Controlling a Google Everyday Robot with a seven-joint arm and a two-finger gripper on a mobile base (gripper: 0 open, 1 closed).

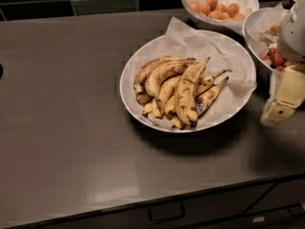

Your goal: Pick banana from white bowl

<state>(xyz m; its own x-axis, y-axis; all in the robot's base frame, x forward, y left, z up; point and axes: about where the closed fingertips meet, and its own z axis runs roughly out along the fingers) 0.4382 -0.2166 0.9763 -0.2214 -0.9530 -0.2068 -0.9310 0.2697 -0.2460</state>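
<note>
Camera view: the white bowl [127, 90], lined with crinkled paper, stands right of the middle of the grey desk [62, 109], nearer the back edge than the front. The banana [188, 92] lies in it on top of the slimmer spotted bananas [157, 75], its length running from the back edge toward the front. The gripper [279, 106] hangs at the desk's right edge, just beside the bowl's rim, clear of the fruit; its state cannot be told. A bowl of orange fruits [217, 8] and a bowl of strawberries [274, 58] occupy the back right corner.
</note>
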